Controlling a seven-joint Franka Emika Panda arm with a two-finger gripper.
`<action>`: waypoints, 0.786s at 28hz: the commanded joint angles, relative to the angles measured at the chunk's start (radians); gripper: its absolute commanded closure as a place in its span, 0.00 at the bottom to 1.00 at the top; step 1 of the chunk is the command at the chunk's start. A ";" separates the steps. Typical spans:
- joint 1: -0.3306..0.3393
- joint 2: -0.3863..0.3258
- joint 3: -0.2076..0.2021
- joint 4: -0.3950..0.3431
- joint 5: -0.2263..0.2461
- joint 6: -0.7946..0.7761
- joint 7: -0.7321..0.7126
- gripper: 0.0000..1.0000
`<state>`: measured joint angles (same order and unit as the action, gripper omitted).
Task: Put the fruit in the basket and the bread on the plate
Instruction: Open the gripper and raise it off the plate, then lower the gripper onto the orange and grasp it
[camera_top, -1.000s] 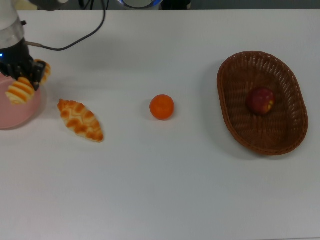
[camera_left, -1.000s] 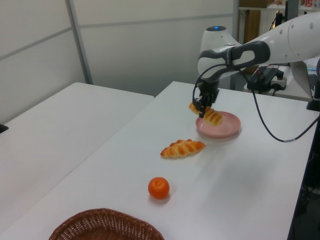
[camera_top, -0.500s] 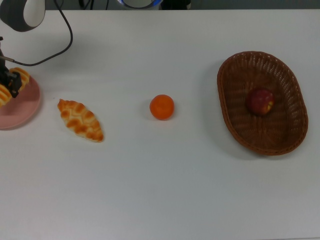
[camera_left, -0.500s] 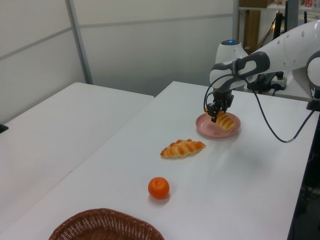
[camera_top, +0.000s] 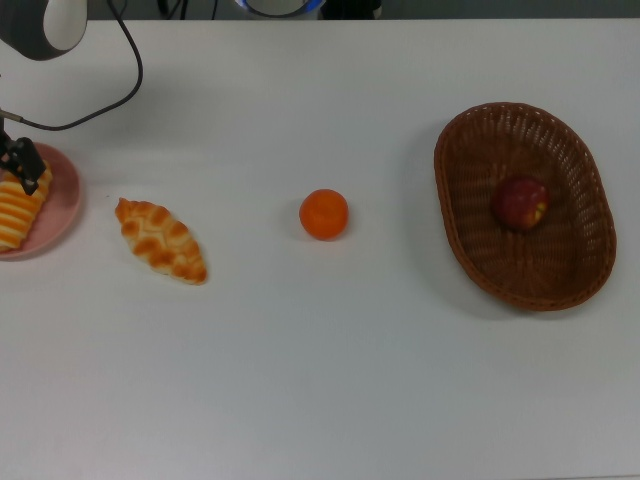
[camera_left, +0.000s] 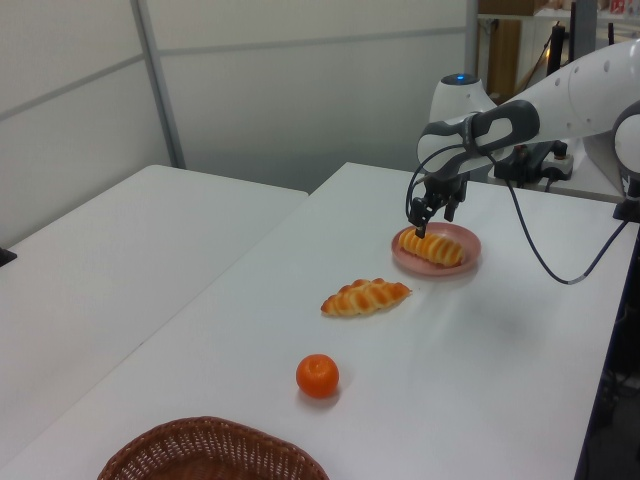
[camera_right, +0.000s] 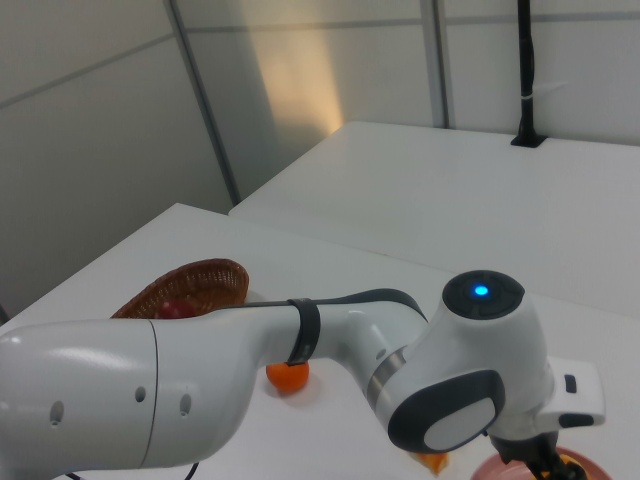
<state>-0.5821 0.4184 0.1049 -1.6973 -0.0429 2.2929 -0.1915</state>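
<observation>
The striped roll (camera_left: 431, 248) lies on the plate (camera_left: 466, 257); the gripper (camera_left: 432, 212) (fingers apart) hovers above it. The croissant (camera_top: 160, 240) lies at the plate's 3 o'clock in the top view.

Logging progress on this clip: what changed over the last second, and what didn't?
The gripper carried the striped roll over the pink plate, lowered it and let go; the roll now lies on the plate, with the gripper open just above it. The braided roll and orange stayed on the table, and the apple stayed in the basket.
</observation>
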 joint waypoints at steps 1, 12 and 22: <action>0.022 -0.082 0.005 -0.019 -0.012 -0.044 0.003 0.00; 0.298 -0.248 0.026 -0.025 0.023 -0.489 -0.189 0.00; 0.551 -0.256 0.026 -0.050 0.020 -0.484 -0.054 0.00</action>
<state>-0.0988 0.1768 0.1488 -1.7044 -0.0324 1.7951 -0.2845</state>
